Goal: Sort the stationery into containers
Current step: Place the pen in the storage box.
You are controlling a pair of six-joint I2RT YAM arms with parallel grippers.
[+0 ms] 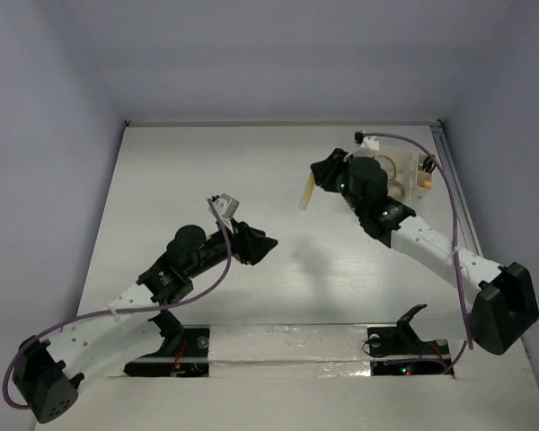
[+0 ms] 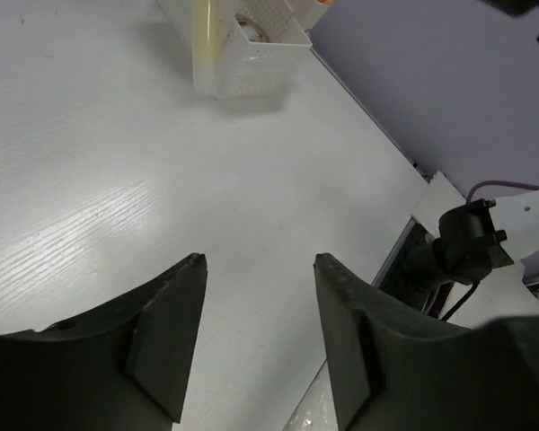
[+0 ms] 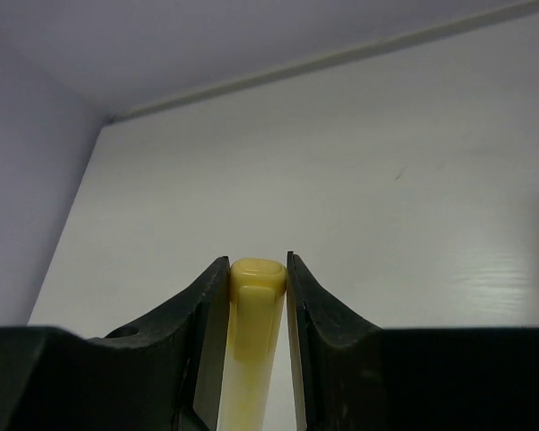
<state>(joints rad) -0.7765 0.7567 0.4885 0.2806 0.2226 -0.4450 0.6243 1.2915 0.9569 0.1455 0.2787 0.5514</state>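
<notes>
Pale lilac walls close in a white tabletop, bare across its middle. The white organiser stands at the far right corner, with tape rolls visible inside it.

The right gripper is clamped narrowly on a yellow pen-shaped piece. It holds the piece near its rounded end, so most of its length hangs below the fingers, just left of the organiser and above the tabletop. The left gripper hovers over the middle of the tabletop with its jaws about half open and nothing between them.

The main risk is probably the grip. The piece is pinched close to one end on a smooth, rounded surface, so it could swing or slide out during a sideways move. If it swings, the hanging tip may strike the organiser's rim and shove the light box towards the right edge, or miss its compartment. The arm's own body also hides much of the organiser from the overhead view, which makes aiming at a narrow slot harder. If the piece is let go too high, it could bounce out.
</notes>
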